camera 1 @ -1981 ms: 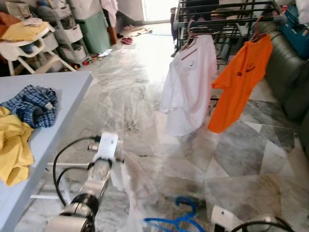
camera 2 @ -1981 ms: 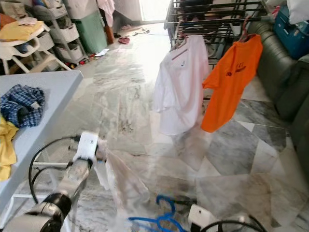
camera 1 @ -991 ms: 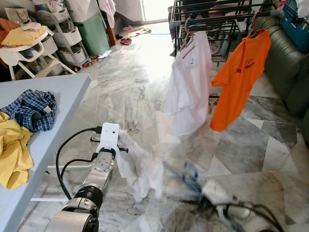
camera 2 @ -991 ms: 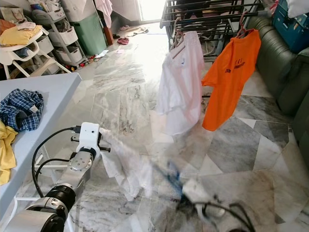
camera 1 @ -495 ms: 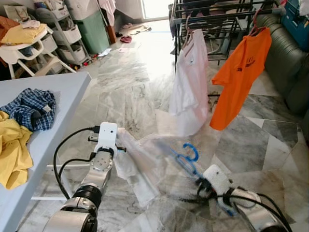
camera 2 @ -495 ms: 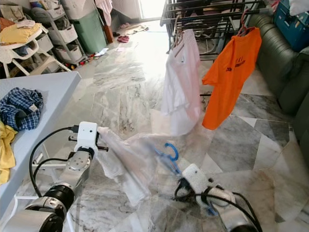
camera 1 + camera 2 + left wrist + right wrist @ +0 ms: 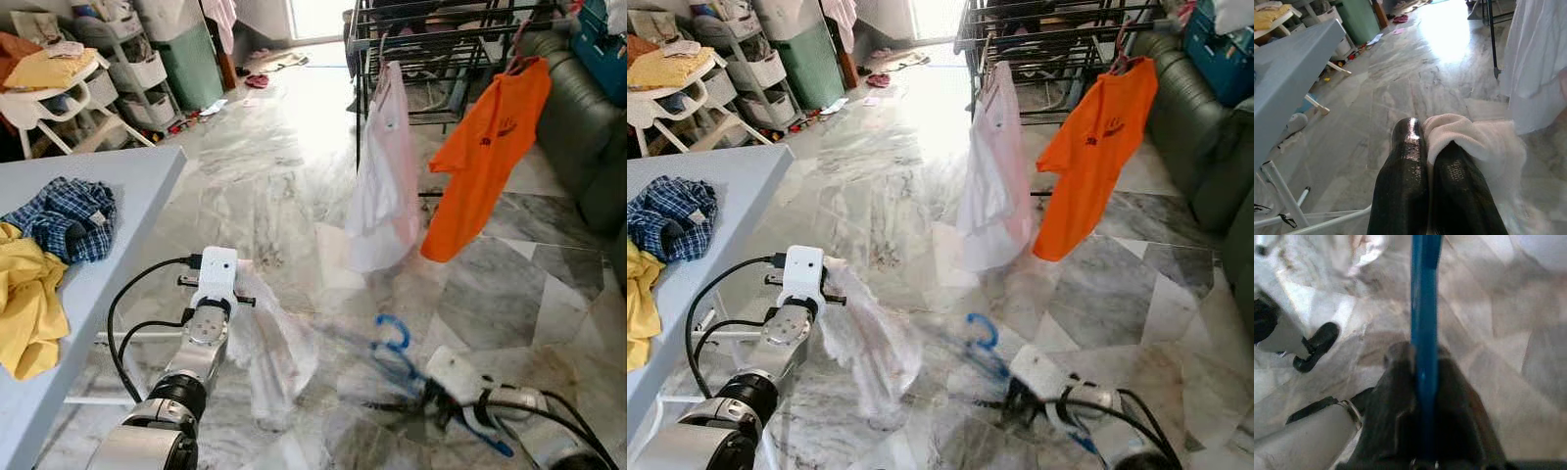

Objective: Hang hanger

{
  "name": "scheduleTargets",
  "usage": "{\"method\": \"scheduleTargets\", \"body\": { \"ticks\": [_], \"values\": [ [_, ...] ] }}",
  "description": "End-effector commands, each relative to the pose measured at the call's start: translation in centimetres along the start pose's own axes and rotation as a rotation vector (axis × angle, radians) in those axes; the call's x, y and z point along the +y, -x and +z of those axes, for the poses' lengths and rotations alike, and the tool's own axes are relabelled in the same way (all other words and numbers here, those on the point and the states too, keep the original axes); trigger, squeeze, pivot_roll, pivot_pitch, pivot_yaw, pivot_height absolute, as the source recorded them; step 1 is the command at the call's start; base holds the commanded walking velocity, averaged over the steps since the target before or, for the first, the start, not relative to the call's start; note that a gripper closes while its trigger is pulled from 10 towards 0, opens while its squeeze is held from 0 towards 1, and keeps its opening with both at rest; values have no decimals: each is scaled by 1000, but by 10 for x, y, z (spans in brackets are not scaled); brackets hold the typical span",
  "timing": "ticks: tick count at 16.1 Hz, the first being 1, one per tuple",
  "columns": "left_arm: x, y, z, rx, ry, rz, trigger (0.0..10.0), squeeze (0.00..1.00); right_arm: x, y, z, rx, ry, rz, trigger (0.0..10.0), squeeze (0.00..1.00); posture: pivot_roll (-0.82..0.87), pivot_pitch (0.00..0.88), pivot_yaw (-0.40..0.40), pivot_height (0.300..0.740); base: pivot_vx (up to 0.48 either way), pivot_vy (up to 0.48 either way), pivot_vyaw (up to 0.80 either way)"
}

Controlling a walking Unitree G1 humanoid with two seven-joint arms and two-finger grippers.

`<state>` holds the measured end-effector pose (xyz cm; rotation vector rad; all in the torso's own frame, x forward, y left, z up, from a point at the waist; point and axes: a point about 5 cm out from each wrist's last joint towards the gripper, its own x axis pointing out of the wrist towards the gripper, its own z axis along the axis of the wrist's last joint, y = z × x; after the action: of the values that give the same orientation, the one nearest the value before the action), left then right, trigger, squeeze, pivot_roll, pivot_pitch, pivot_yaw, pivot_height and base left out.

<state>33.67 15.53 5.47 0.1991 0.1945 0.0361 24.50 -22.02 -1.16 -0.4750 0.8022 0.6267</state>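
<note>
Fingers of the right end effector (image 7: 1422, 431) are pressed together on the blue hanger (image 7: 392, 338), whose hook curls up over the marble floor (image 7: 265, 186) low on the robot's right; motion blur hides how the rest of it sits. The left end effector (image 7: 1425, 147) pinches a fold of the white garment (image 7: 867, 343), which droops from it toward the floor just beside the table (image 7: 108, 176). Garment and hanger look apart, or at most loosely joined, so the step in hand seems to be bringing the hanger to the garment to put it on, with the rack (image 7: 441, 29) well ahead, where a white shirt (image 7: 387, 176) and an orange shirt (image 7: 480, 166) already hang. The next move likely calls for getting the garment onto the hanger if it is not on, then stepping closer and lifting the hook over a free rail between or beside those shirts. Other clothes lie on the table.
</note>
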Motion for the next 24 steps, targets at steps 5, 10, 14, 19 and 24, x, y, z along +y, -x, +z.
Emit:
{"method": "scheduleTargets", "body": {
  "ticks": [5,10,14,19,24],
  "values": [
    [7,-5,11,-34,1,15,10000,0,29,-17,3,39,-45,142,10000,0,-159,13,159,740,0,0,0],
    [10,-2,4,-21,-16,-3,10000,0,-1,-16,21,-14,-38,-87,10000,0,-146,8,146,740,0,0,0],
    [1,-3,13,-69,-84,-196,10000,0,-25,-3,49,-289,-197,-346,10000,0,-156,17,152,740,0,0,0],
    [-14,-4,26,-103,-249,-482,10000,0,-5,15,61,-438,-31,-130,10000,0,-171,29,162,740,0,0,0],
    [-10,10,-11,94,-513,-726,10000,0,-13,35,43,-353,65,-77,10000,0,-190,37,168,740,0,0,0]
  ]
}}
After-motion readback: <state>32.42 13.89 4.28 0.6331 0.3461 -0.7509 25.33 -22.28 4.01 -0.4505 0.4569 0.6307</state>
